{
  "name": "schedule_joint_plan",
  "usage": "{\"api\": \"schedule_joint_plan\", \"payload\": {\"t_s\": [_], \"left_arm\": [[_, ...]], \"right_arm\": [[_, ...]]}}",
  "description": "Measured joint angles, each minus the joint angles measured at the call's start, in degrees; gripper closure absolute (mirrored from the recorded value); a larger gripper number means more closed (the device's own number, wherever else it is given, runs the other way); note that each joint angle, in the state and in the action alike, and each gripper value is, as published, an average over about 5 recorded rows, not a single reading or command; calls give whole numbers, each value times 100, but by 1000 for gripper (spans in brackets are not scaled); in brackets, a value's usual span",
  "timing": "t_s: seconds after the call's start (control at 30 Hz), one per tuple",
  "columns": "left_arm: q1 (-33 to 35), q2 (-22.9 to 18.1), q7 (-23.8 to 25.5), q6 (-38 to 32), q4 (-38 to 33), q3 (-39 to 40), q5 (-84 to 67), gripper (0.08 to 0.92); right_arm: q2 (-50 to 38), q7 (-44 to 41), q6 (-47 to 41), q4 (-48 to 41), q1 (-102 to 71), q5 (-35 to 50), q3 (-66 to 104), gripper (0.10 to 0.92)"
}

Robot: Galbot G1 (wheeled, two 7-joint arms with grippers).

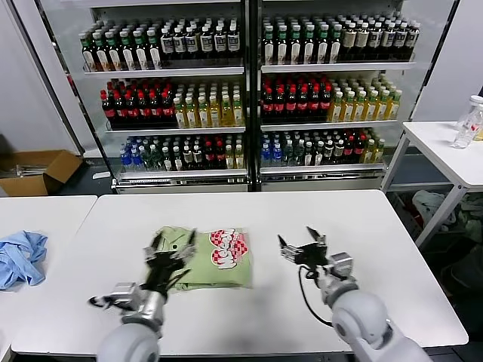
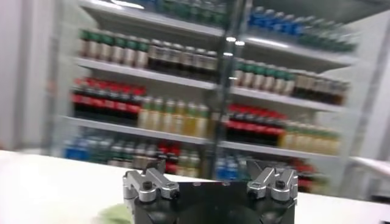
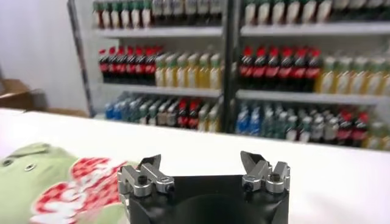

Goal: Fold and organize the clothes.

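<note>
Left gripper (image 1: pixel 172 247) spread open above the folded polo shirt (image 1: pixel 215 262), hiding its near-left part. Right gripper (image 1: pixel 303 247) open, empty, beside the shirt over the white table (image 1: pixel 362 249). Blue garment (image 1: pixel 19 256) cut off at frame edge.

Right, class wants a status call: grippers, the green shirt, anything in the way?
Left gripper open, above the shirt's left part. Right gripper open, over bare table beside it. Green polo shirt folded, print up. Nothing in the way; blue garment on the neighbouring table.
</note>
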Motion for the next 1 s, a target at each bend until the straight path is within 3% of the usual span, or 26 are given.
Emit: {"api": "schedule_joint_plan", "payload": {"t_s": [0.23, 0.67, 1.0], "left_arm": [[485, 200, -107, -181, -155, -654, 30, 177], [809, 426, -224, -277, -198, -1128, -77, 177], [867, 444, -246, -259, -259, -1168, -152, 177]], "right_arm": [[425, 87, -259, -684, 678, 143, -856, 246], [881, 266, -462, -1736, 1353, 564, -1607, 601], [792, 296, -476, -1930, 1443, 888, -1635, 881]]}}
